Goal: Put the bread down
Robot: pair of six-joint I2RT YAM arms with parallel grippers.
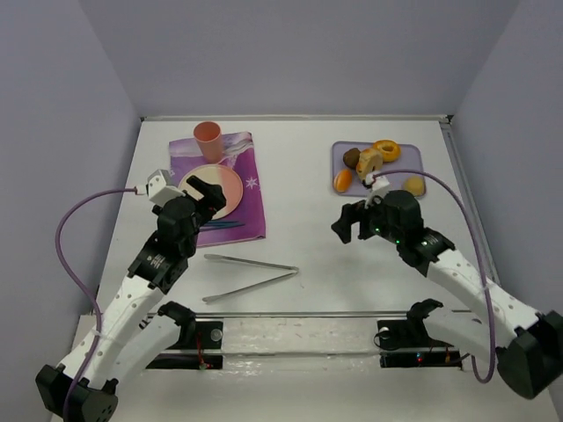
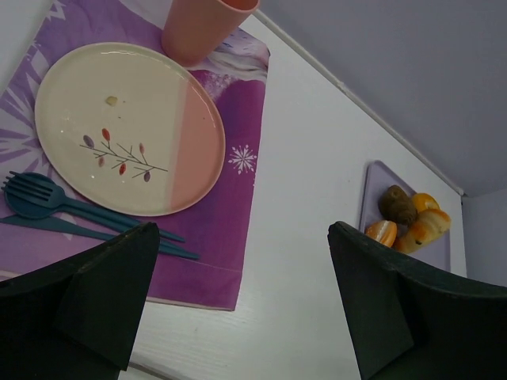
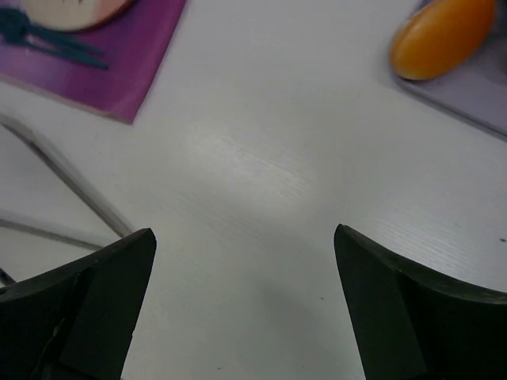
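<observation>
Nearest, metal tongs (image 1: 251, 274) lie on the white table (image 1: 303, 176) between the two arms. Beyond them, the right gripper (image 3: 244, 233) hangs over bare table with its jaws wide apart and empty. The left gripper (image 2: 242, 231) is likewise spread and empty, above the blue fork (image 2: 47, 202) on the purple placemat (image 2: 238, 119). The plate (image 2: 127, 127) sits there too, with a pink cup (image 1: 208, 141) further back. The bread (image 1: 371, 163) rests on the lilac tray (image 1: 406, 163), far right.
</observation>
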